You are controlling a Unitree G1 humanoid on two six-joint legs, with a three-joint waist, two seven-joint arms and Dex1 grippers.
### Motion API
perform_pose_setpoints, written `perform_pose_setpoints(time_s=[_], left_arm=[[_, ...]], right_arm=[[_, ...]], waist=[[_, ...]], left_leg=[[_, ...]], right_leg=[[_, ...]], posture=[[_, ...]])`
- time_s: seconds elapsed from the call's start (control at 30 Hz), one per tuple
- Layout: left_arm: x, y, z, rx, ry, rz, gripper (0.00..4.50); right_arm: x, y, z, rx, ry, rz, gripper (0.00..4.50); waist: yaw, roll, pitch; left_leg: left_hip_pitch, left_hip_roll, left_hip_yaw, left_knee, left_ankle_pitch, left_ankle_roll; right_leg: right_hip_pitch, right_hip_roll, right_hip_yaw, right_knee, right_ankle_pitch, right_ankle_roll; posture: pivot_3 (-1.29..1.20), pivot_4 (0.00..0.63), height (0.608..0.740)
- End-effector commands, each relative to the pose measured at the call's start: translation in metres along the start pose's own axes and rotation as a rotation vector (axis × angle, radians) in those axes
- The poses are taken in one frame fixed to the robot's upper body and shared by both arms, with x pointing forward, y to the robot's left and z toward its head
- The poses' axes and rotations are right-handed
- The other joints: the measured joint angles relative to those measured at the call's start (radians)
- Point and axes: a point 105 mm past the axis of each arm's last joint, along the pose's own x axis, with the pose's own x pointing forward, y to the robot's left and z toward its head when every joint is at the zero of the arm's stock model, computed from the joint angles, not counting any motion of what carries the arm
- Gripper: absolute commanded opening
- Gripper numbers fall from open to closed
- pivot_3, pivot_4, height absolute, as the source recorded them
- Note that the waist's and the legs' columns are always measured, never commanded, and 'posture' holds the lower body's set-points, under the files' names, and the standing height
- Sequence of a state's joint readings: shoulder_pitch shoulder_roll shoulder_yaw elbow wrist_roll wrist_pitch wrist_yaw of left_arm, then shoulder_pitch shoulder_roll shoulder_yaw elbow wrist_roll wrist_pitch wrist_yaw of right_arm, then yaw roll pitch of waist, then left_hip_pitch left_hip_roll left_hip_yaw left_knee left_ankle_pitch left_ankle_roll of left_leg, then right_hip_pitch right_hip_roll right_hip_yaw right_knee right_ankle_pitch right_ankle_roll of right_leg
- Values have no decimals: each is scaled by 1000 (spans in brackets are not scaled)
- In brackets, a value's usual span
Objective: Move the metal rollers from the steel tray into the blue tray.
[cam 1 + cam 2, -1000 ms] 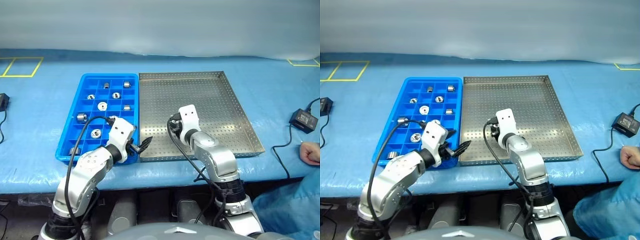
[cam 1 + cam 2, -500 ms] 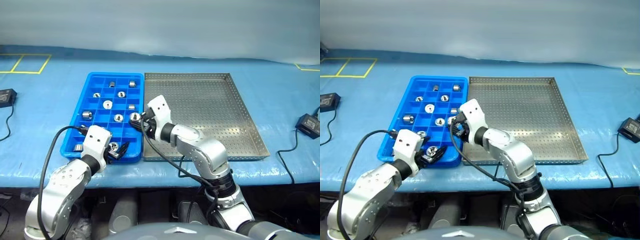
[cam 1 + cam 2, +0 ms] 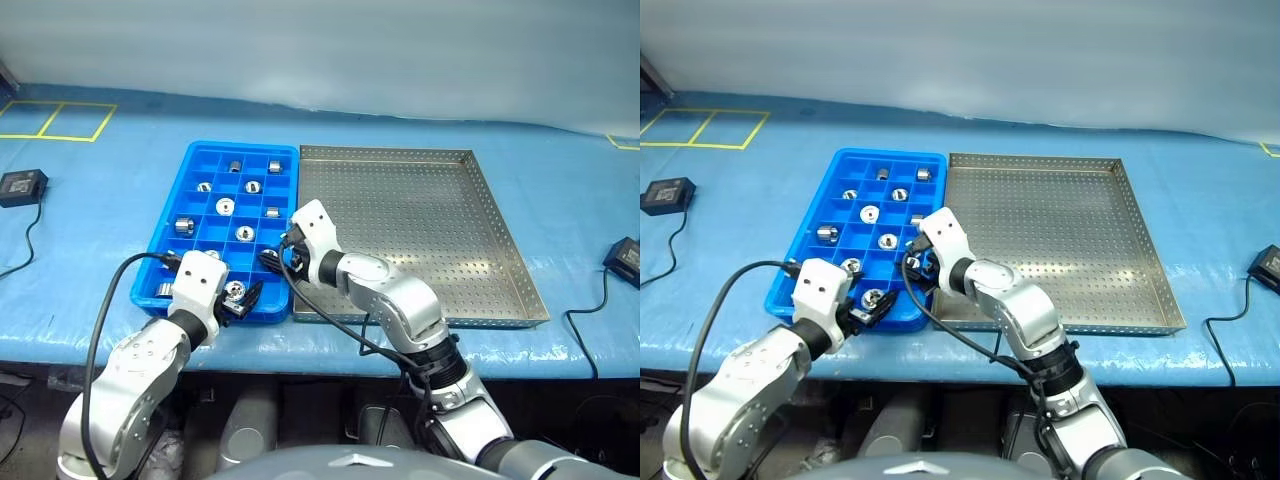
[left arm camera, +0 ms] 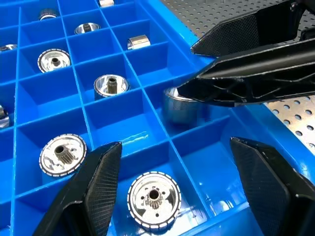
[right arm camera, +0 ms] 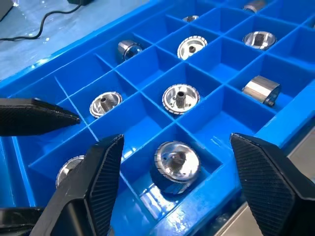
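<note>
Left gripper (image 3: 243, 300), two black fingers spread wide and holding nothing, hovered over the near right corner of the bright blue plastic compartment tray (image 3: 160, 240), with a shiny silver flanged roller (image 4: 154, 200) sitting in the cell right under it. Right gripper (image 5: 174, 162) was just past that, at about 1 o'clock from the left one, jaws also wide apart, and a metal roller (image 5: 176, 163) lay loose in the edge compartment between its fingers, not gripped. More metal rollers (image 3: 226, 207) were dotted through the cells further back, some upright, some on their sides. Off at 3 o'clock, touching the blue tray, was the big grey perforated steel tray (image 3: 470, 250).
</note>
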State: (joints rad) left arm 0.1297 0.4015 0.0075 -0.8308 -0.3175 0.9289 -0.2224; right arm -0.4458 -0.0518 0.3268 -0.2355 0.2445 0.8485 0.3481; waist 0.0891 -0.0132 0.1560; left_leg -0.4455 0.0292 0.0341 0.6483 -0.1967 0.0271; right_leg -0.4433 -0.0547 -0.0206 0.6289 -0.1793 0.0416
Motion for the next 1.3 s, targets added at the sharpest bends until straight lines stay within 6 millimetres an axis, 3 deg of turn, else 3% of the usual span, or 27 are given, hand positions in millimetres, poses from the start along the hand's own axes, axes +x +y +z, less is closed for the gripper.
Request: perform_pose_setpoints(time_s=[0.03,0.17,0.33,0.43,0.5,0.73,1.3], left_arm=[[6,-11,22,14,-105,-59,3825],[21,-14,39,18,-181,-94,3825],[41,-7,53,22,-234,-115,3825],[48,-5,52,21,-243,-140,4392],[51,-1,51,13,-247,-129,4500],[51,10,47,-24,-242,-83,4500],[43,3,31,5,-183,-113,4500]], right_arm=[[-23,-23,27,-50,-135,-114,3541],[-50,-54,21,-111,-128,-224,3541],[-78,-67,7,-130,-51,-192,3541],[-90,-73,0,-162,-1,-198,4123],[-93,-74,-5,-171,28,-191,4469],[-97,-68,-8,-160,31,-160,4469],[-91,-64,-4,-167,14,-127,4469]], waist=[[1,0,0],[0,0,0],[-22,0,0],[-48,0,0],[-59,0,0],[-74,0,0],[-71,0,0]], left_leg=[[0,0,0,0,0,0],[0,-1,0,0,0,0],[0,-1,1,1,0,0],[0,-1,1,0,0,1],[0,-1,1,0,0,1],[0,-1,0,2,0,1],[0,-1,-1,3,0,1]], right_leg=[[0,0,0,0,0,0],[1,-1,-1,-1,0,0],[3,0,-2,-1,0,0],[3,0,-2,0,0,-1],[3,0,-1,0,0,0],[4,0,-1,0,0,0],[4,0,-1,0,0,0]], posture=[[200,150,740],[153,150,740],[83,150,740],[59,150,740],[40,150,740],[18,150,740],[45,150,740]])
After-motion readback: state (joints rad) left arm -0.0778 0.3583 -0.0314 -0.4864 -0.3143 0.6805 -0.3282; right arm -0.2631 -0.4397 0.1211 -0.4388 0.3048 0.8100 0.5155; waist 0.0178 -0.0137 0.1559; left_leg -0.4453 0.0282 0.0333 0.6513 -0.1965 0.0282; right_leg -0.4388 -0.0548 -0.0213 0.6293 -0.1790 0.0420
